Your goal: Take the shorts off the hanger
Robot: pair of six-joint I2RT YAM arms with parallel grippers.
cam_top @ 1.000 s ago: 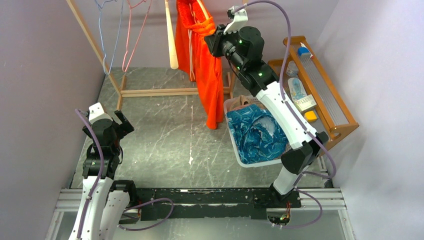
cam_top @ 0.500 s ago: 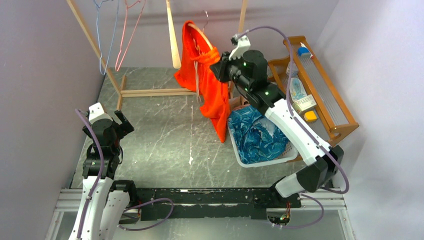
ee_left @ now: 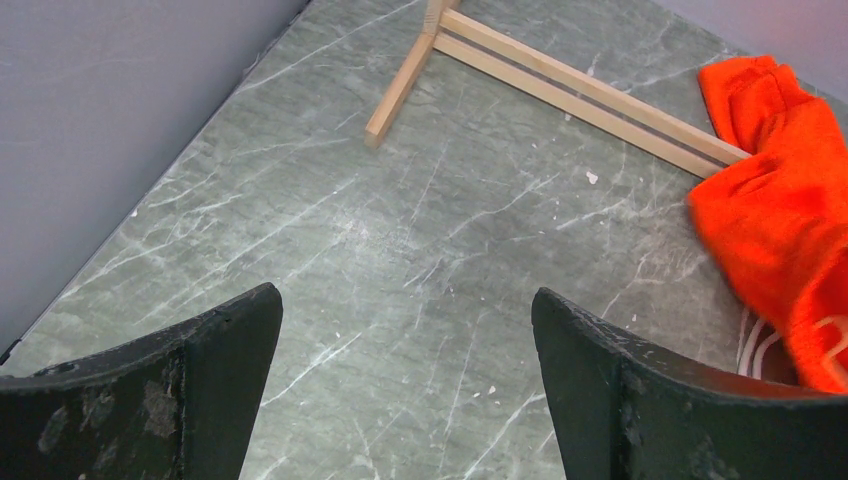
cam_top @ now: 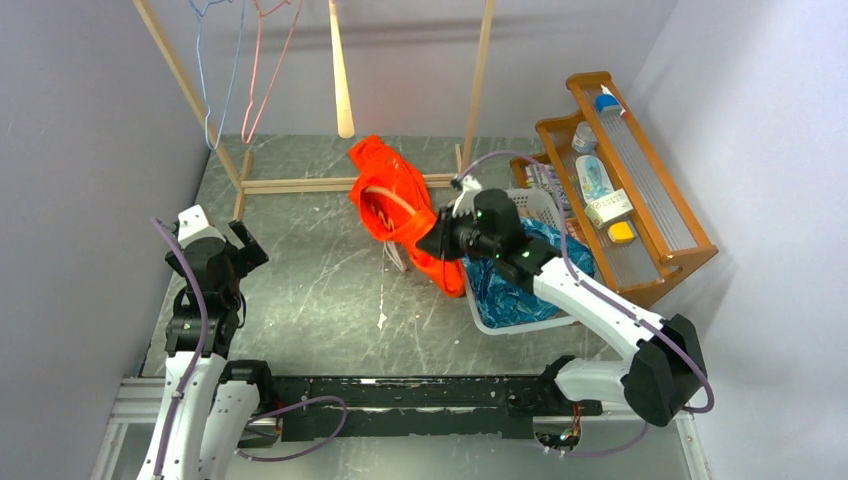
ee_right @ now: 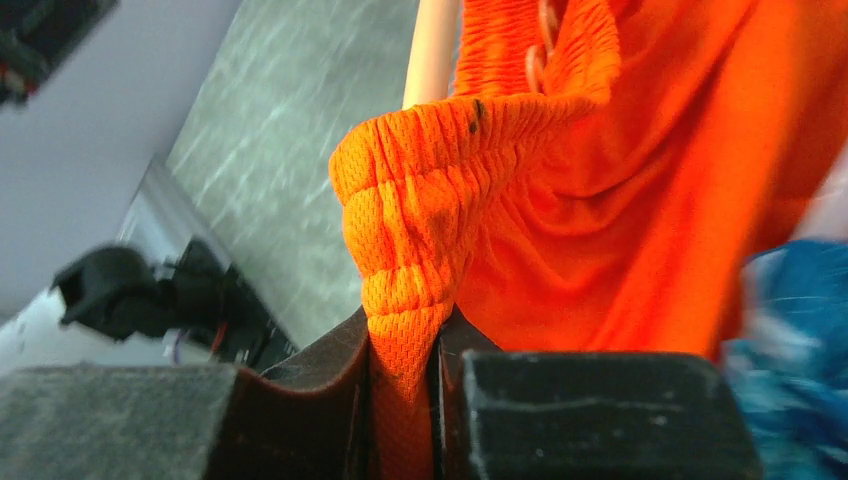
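Orange shorts point(cam_top: 395, 195): one pair, slumped mid-table with the hanger point(cam_top: 392, 198) inside the waist opening, so not yet freed. Nearest, at the near left: left gripper point(cam_top: 240, 245), spread wide over the bare table point(ee_left: 400, 230), grasping nothing, well apart from the cloth. To the right of that: right gripper point(cam_top: 440, 240), clenched on a bunched fold of the orange waistband, mesh squeezed between both pads. Stretching away from that pincer to the left and far: the orange bundle, long axis from the near-right end beside the basket point(cam_top: 500, 322) to the far-left end near the foot of the rack point(cam_top: 330, 183). Right arm by far the nearer; probably a pull toward the near right along that axis, or the left arm brought across to pin the hanger. In the basket, just right of the pincer: one blue patterned pair point(cam_top: 520, 280). Farthest, on the rack: two bare wire hangers, one blue point(cam_top: 215, 100), one pink point(cam_top: 265, 80). Totals: two pairs of shorts seen, two grippers, one basket, one rack.
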